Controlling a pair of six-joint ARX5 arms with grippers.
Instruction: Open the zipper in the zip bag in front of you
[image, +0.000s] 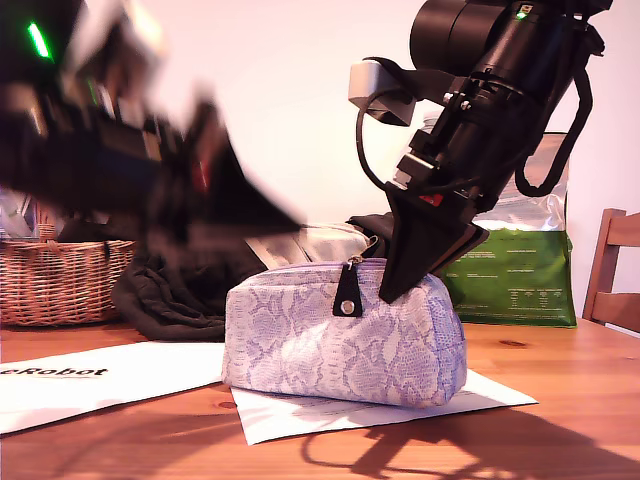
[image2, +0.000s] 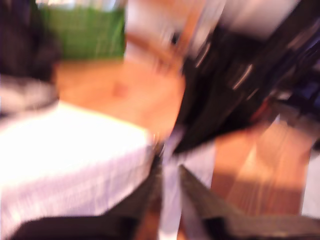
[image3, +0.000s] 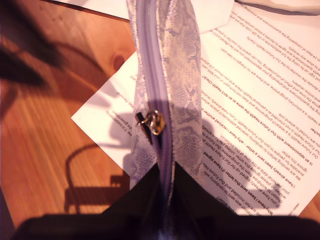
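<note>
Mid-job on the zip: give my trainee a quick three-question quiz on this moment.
1. True or false: the zipper's tab hangs on the side of the bag that faces the exterior camera.
2. What lies directly under the bag? A: basket. B: printed paper. C: green bag.
3. Fill in: the gripper set on the bag's top edge, just beside the pull, is my ____ gripper.

Key: 1 true; 2 B; 3 second.
</note>
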